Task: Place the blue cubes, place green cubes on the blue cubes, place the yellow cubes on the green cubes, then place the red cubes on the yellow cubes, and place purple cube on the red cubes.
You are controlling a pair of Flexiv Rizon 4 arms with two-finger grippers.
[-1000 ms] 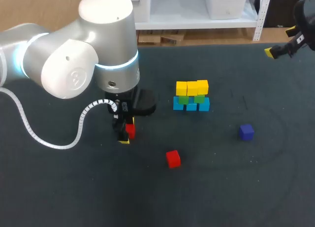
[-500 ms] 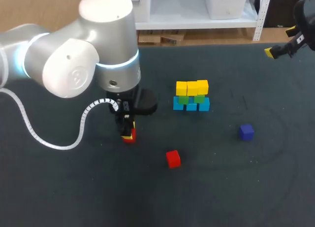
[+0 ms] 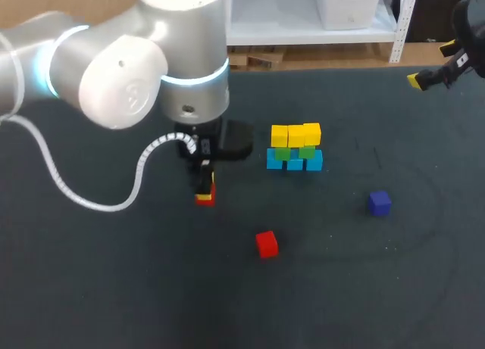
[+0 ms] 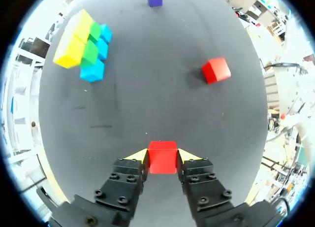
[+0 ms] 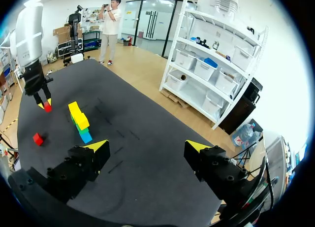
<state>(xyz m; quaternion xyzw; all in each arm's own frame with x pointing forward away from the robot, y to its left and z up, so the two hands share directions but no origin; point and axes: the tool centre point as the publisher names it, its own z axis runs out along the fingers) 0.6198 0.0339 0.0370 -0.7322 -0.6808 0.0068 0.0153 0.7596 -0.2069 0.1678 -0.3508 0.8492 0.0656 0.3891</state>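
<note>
A: Red cube [image 4: 162, 158], where is it?
B: Over the dark table [image 3: 114, 288], left of the stack [image 3: 295, 147], gripped in the left hand [image 3: 203, 188], which points straight down.
A: And the right hand [image 5: 147, 145]?
B: Spread wide, holding nothing, at the far right corner.

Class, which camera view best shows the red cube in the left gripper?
The left wrist view: the left gripper holds the red cube between its yellow tips, both touching. The head view half hides it behind the fingers; the right wrist view shows a distant speck.
</note>
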